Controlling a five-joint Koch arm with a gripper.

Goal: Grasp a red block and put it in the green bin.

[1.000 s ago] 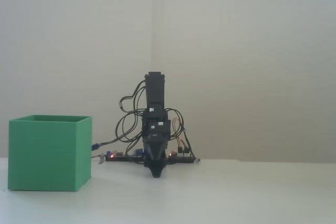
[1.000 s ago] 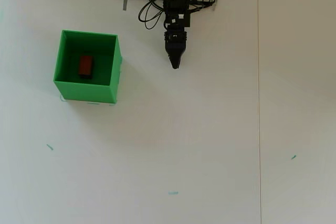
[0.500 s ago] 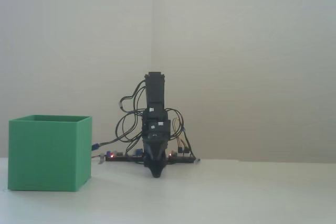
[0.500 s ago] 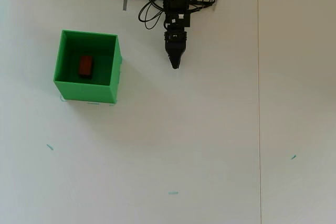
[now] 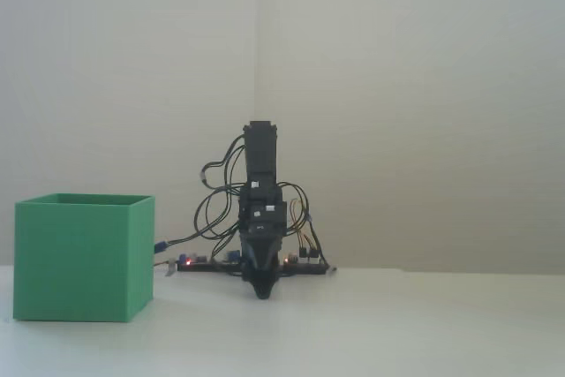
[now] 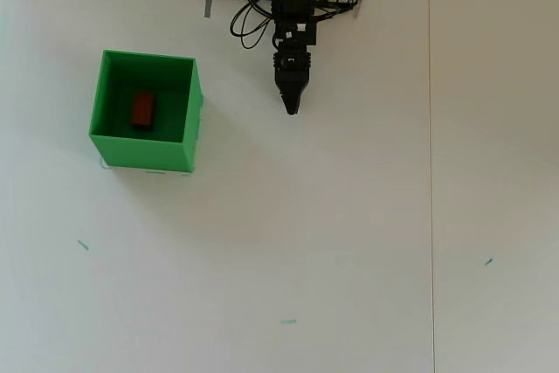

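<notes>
In the overhead view the block lies inside the bin, well left of the empty, pressed-together hand.

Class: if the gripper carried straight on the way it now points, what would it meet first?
Most likely the bare table. The gripper points down and away from the base, tip near the surface. The bin, holding the block, sits off to the side in the overhead view.

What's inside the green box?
The red block lies on the floor of the green box, seen from overhead. In the fixed view the box's wall hides it.
</notes>
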